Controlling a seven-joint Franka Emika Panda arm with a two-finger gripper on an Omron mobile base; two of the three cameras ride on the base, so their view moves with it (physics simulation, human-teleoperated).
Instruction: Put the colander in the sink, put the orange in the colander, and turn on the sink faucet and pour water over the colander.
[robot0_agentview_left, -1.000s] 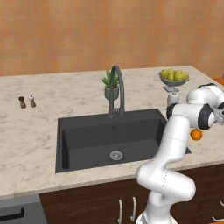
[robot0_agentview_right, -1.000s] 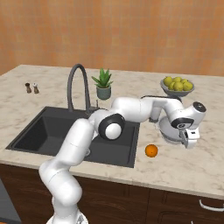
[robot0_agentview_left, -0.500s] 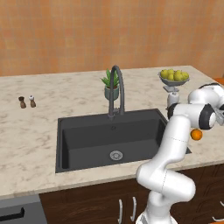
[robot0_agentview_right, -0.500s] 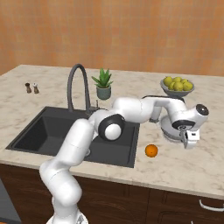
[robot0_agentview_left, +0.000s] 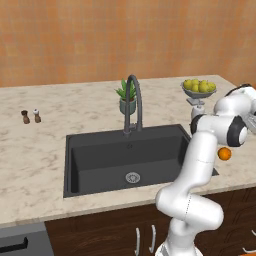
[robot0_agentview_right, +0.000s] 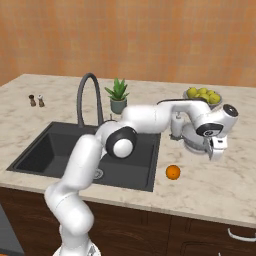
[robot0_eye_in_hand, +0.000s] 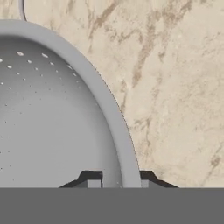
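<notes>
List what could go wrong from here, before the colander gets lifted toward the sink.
1. The fingers pinch only the thin rim of the colander, one inside and one outside. Held at one edge, the bowl may tilt or slip when lifted.
2. The orange lies on the counter between colander and sink. A low carry could knock it rolling.
3. The fruit bowl stands just behind the colander; a swing backward might clip it.
</notes>
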